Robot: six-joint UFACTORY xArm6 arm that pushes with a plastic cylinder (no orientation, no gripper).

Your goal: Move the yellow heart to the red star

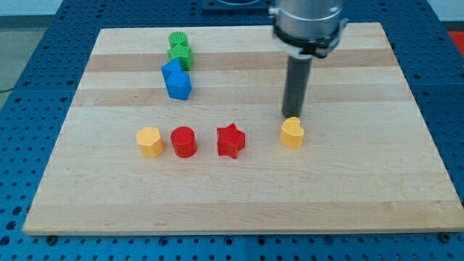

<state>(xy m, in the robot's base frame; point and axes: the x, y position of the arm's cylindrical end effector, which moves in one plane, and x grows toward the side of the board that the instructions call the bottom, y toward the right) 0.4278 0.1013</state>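
The yellow heart [292, 133] lies on the wooden board, right of centre. The red star [230, 141] lies to its left, with a gap of about one block's width between them. My tip [291, 116] stands right at the heart's top edge, on its far side, touching or nearly touching it. The rod rises straight up from there to the arm's silver end at the view's top.
A red cylinder [183, 141] and a yellow hexagon-like block [150, 141] lie in a row left of the star. Two green blocks [178, 48] and two blue blocks [176, 78] cluster at the upper left. The wooden board [377, 196] rests on a blue table.
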